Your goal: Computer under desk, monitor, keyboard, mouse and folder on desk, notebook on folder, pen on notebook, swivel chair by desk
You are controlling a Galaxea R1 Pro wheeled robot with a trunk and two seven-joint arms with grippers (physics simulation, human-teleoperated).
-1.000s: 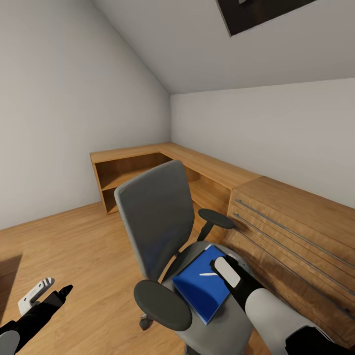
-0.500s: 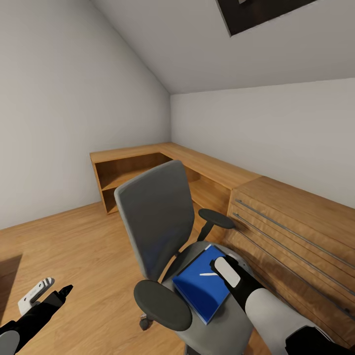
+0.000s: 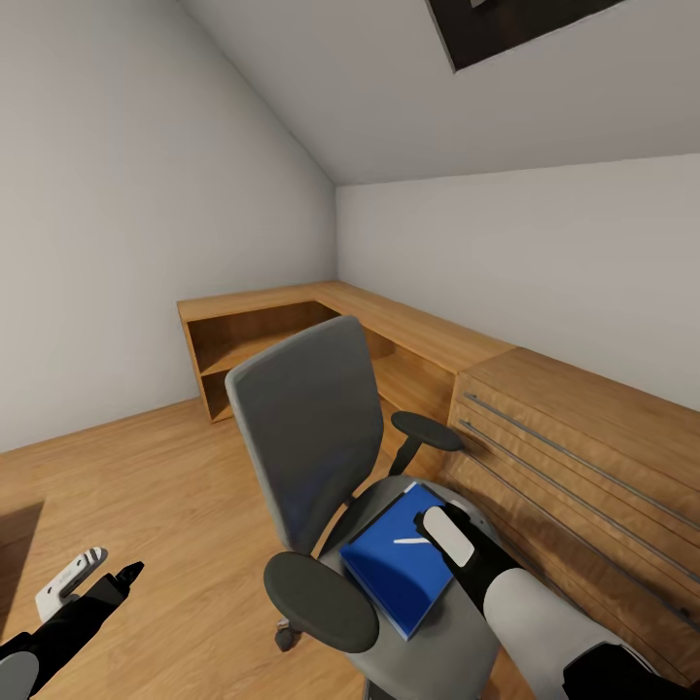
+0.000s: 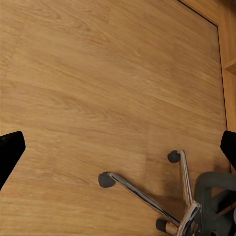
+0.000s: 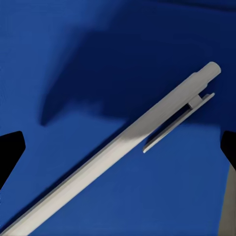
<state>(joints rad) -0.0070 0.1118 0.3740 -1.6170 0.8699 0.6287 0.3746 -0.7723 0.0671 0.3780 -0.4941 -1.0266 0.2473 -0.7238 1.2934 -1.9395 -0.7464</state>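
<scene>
The grey swivel chair (image 3: 311, 428) stands on the wooden floor with its seat toward me. On its seat lies the blue folder (image 3: 389, 574) with the white pen (image 3: 408, 540) on top. My right gripper (image 3: 428, 525) hovers just over the pen, open. In the right wrist view the pen (image 5: 162, 110) lies slantwise on the blue folder (image 5: 73, 59), between the dark fingertips (image 5: 10, 152). My left gripper (image 3: 112, 569) hangs low to the chair's left, open and empty, over the floor near the chair's chrome base (image 4: 147, 199). The desk, computer, monitor, keyboard, mouse and notebook are out of view.
A light wooden drawer unit (image 3: 583, 457) stands close to the chair's right. Low wooden shelving (image 3: 292, 331) runs along the far walls into the corner. The ceiling slopes down toward the far wall at the right, with a dark skylight (image 3: 525, 24). Open floor (image 3: 146, 467) lies left of the chair.
</scene>
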